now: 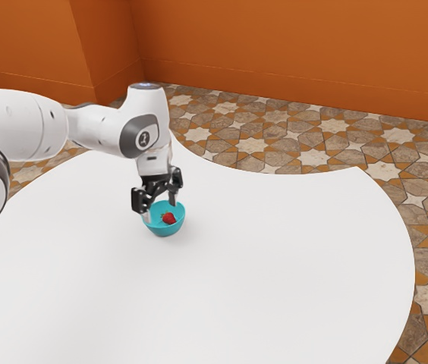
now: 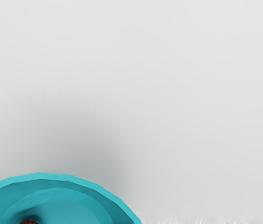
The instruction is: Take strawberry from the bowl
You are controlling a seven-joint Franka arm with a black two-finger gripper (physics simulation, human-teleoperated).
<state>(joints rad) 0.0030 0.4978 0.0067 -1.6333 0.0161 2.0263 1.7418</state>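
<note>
In the exterior view, from its left to its right, I see my white arm [image 1: 28,125] reaching in toward the bowl [image 1: 165,230], my end effector [image 1: 160,208] over the bowl, and the orange wall [image 1: 297,57] and tiled floor [image 1: 252,144] beyond it. The white worktop [image 1: 275,265] lies under the bowl and spreads out around it, its curved edge well apart from the bowl on the exterior view's right. My wrist view looks down past the bowl's faceted rim to a ring-like step in its inner wall, with a soft shadow on the worktop just beside the bowl.

The bowl is turquoise, round and upright, and holds one red strawberry [image 1: 168,218], which rests low inside it.

My end effector is released: its two fingers stand apart, with nothing gripped between them. In the exterior view one finger overlaps the bowl's rim on that view's left; I cannot tell whether they touch. The other is above the bowl, toward its far side. The strawberry lies below my fingertips, just beside them, in the bowl.
</note>
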